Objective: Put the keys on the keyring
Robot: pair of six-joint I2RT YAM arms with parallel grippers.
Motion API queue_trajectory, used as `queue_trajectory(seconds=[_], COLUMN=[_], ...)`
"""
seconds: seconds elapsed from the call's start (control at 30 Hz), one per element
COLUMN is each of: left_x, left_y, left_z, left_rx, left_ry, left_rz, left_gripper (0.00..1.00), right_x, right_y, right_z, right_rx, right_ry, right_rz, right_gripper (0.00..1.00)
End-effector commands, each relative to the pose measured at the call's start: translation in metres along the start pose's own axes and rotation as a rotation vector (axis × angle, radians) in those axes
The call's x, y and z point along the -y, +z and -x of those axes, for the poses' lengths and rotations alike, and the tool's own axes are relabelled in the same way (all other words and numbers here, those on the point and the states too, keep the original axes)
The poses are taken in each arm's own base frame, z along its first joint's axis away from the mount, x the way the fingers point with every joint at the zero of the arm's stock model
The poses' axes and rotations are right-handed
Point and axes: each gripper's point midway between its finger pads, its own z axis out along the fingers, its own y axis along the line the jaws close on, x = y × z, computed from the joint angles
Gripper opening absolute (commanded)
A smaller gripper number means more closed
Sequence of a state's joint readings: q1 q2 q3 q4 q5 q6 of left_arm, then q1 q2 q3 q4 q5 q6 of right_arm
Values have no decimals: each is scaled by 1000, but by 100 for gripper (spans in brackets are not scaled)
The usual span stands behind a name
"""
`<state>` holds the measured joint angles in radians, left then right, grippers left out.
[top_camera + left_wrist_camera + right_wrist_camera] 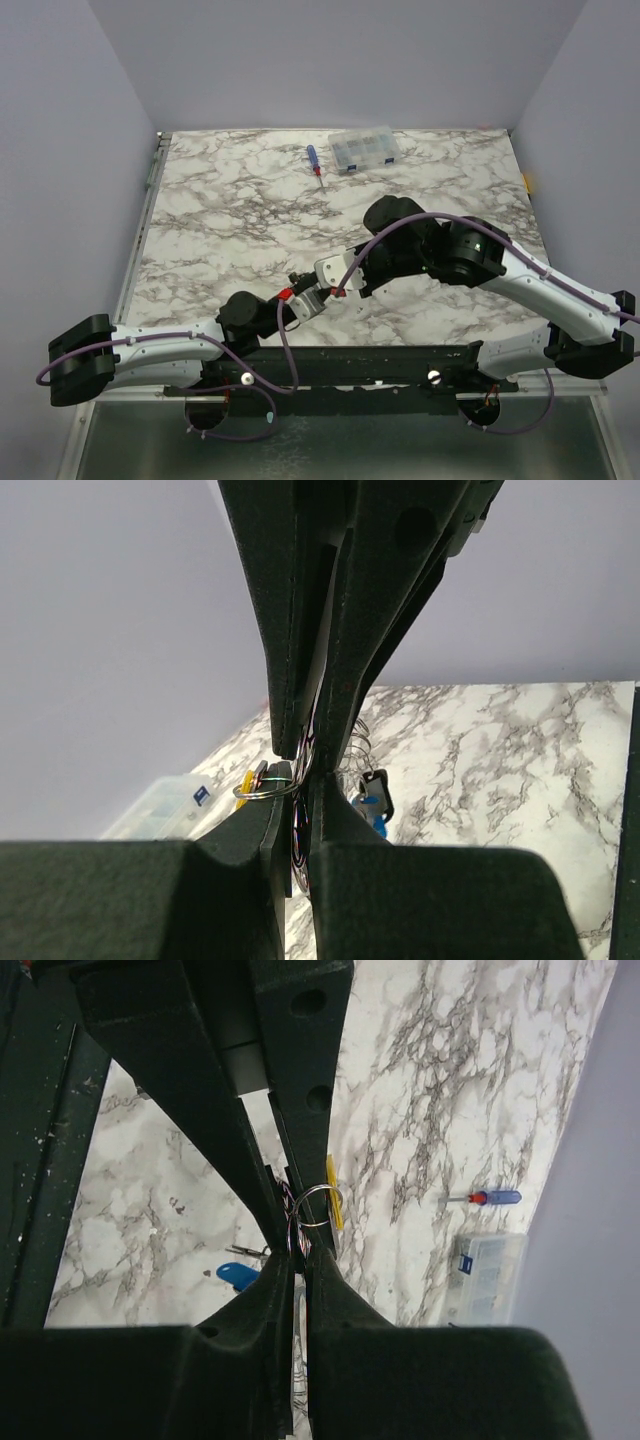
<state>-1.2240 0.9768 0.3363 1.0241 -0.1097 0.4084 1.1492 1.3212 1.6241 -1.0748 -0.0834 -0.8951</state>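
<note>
Screwdriver [314, 161], box [365, 150] along far edge

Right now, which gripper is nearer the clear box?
Right, narrowly. The two meet tip to tip: the right gripper on the side facing the clear box, the left gripper just behind, nearer the bases.

No legible text, brand, number or sign in any view. The clear compartment box [365, 149] [160, 808] [487, 1278] bears a small blue label [200, 796] [465, 1267], seen by both wrist cameras, whose print is too small and blurred to be read
</note>
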Motion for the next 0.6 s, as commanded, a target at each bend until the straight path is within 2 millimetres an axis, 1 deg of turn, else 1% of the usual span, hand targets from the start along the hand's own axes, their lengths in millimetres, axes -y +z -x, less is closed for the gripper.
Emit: queue_trajectory(seconds=[0.0,0.03,0.07,0.2,0.27,0.37,0.57], left_x=[-7,-6,-6,-7,-7,-6,-7], left_y=[10,9,8,5,2,-1,-6], left_z=[70,70,69,66,64,61,58], left_rx=[231,229,227,212,202,188,172], left_ry=[-6,-4,-1,6,6,8,6], left_rz=[-9,-15,-18,-19,-17,-22,-21], left_gripper=[0,0,2,19,22,24,24], right_x=[13,13,14,13,13,15,18], right_y=[13,12,12,9,6,2,-5], right_z=[0,0,0,-1,-1,0,-1], right_rx=[-19,-17,-15,-12,-11,-3,-3], right_ry=[-13,-21,-26,-33,-36,-39,-38], right_rz=[-53,-56,-58,-69,-74,-85,-111], right_gripper=[0,0,0,0,0,0,0])
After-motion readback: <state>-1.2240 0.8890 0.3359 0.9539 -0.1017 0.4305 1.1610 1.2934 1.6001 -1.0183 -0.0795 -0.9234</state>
